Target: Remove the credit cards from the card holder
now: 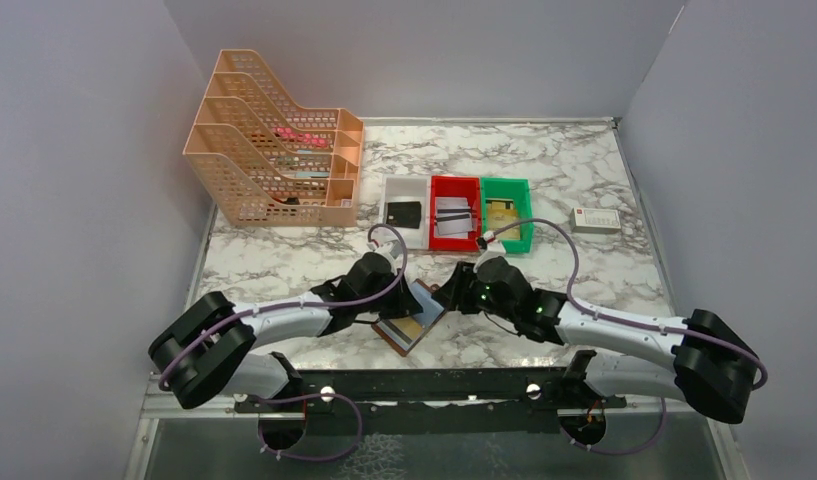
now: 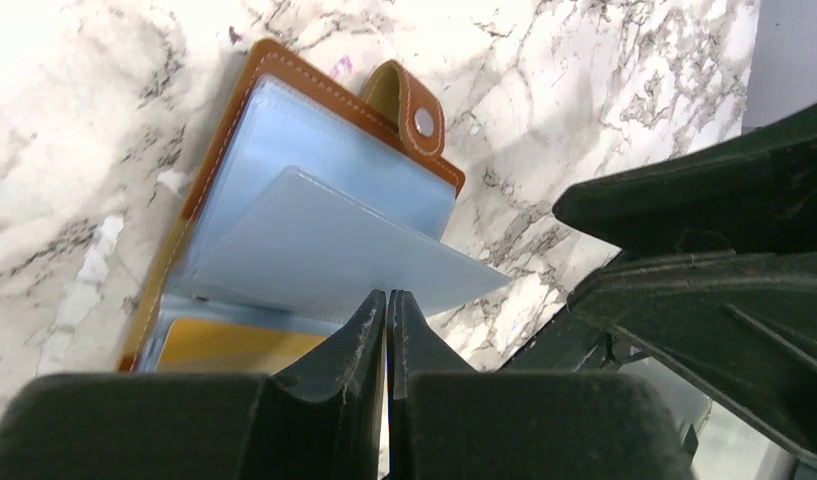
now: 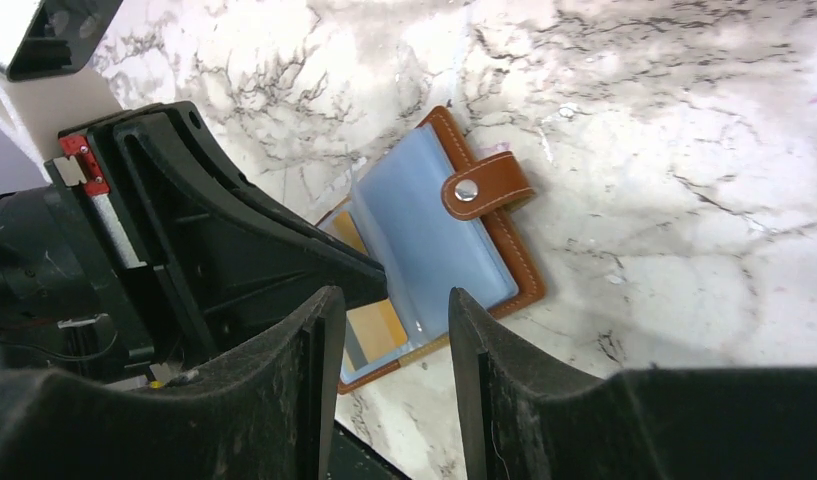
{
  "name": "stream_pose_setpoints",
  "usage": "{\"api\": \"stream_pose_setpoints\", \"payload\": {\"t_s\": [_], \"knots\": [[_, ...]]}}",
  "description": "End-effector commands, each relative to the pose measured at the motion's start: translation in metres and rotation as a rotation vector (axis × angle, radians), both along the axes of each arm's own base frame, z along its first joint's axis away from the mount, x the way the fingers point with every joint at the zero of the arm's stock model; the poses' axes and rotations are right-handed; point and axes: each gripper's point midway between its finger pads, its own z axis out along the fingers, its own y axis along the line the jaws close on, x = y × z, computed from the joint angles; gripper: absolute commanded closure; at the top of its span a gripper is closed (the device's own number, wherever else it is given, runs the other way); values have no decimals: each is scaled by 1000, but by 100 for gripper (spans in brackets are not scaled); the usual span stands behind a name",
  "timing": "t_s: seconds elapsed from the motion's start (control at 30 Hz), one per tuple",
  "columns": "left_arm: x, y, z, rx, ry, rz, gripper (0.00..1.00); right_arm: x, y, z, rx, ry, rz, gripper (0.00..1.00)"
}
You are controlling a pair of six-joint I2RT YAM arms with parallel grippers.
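Note:
The brown card holder lies open near the table's front edge, its pale blue sleeves up and its tab folded over. My left gripper is shut, its tips pinching the near edge of one lifted sleeve. A gold-yellow credit card shows in the sleeve beneath, also in the right wrist view. My right gripper is open and empty, just above the holder's far end by the tab, facing the left gripper.
White bin with a black card, red bin with white striped cards and green bin with a gold card stand behind. An orange mesh rack is far left. A small white box is right.

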Motion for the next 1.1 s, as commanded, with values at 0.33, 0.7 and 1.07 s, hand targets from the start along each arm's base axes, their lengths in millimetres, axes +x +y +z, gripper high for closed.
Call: {"api": "stream_pose_setpoints", "payload": {"t_s": [0.33, 0.7, 1.07], "knots": [[13, -1, -22, 149, -46, -7, 88, -7, 4, -7, -57, -17, 95, 60], [20, 49, 14, 265, -144, 139, 80, -9, 43, -15, -99, -9, 306, 68], [14, 94, 38, 247, -191, 308, 75, -4, 72, -37, -190, 3, 480, 63]]}}
